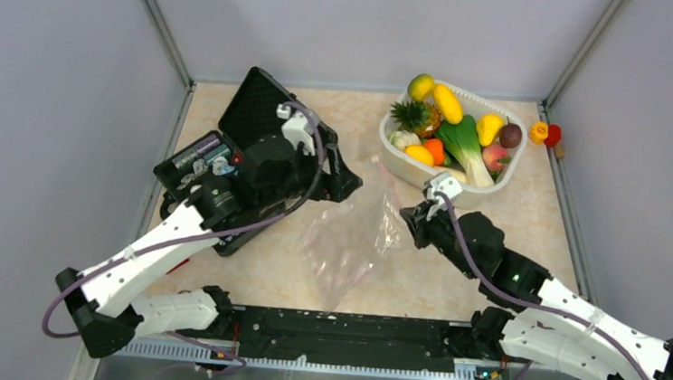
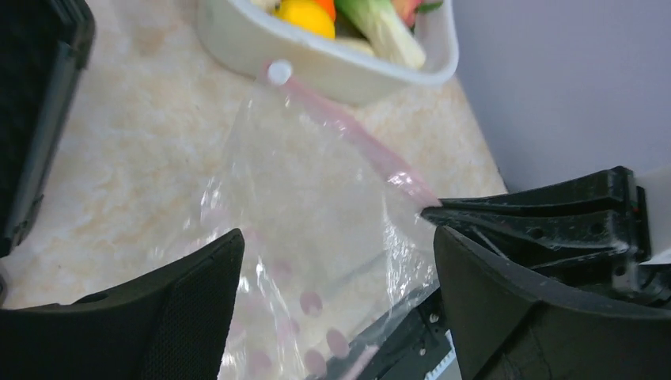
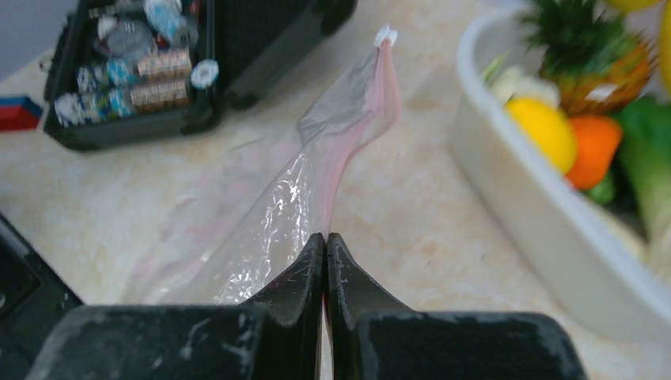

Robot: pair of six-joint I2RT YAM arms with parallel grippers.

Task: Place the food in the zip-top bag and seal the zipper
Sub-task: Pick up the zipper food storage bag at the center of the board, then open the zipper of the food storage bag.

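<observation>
The zip-top bag [image 1: 347, 241] hangs crinkled in the air between the arms, with nothing showing inside it. Its pink zipper [image 2: 356, 138] runs up to a white end tab [image 3: 385, 35]. My right gripper [image 3: 325, 237] is shut on the zipper edge [image 3: 372, 119] and lifts that edge off the table. My left gripper [image 2: 339, 237] hovers wide open over the bag's clear film [image 2: 316, 222], its fingers apart from it. The food [image 1: 451, 131], among it a pineapple, yellow pieces, an orange one and a green stalk, lies in the white tub [image 1: 390, 153] behind the right gripper [image 1: 408, 216].
An open black case [image 1: 226, 159] with small packets stands at the left, under my left arm. An orange and red toy piece [image 1: 544, 132] lies outside the tub by the right wall. Grey walls close in three sides.
</observation>
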